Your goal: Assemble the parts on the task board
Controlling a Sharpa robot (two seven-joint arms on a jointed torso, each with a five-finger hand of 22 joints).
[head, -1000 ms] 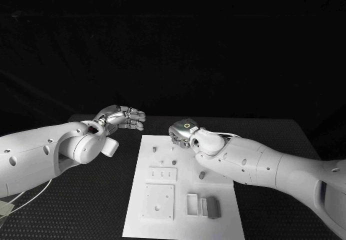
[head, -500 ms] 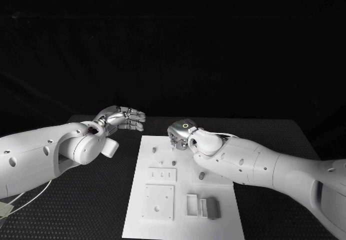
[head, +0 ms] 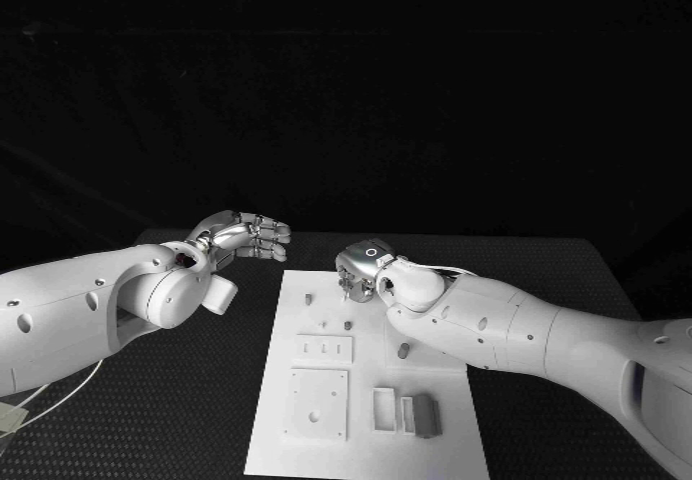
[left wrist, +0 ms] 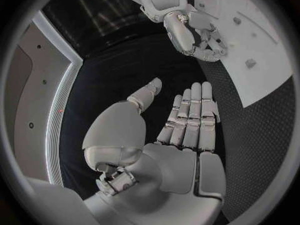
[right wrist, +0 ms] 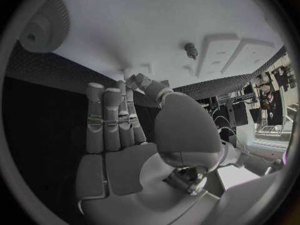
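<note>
Right hand (head: 362,270) hovers over task board (head: 320,352) — left hand (head: 245,236) aside, empty.

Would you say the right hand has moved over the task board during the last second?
Yes, slightly: the right hand has crept toward the task board's far left corner.

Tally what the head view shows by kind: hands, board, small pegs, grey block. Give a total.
Hands: 2, left hand and right hand
Board: 1
Pegs in sight: 4
Grey block: 1
Total: 8
</note>
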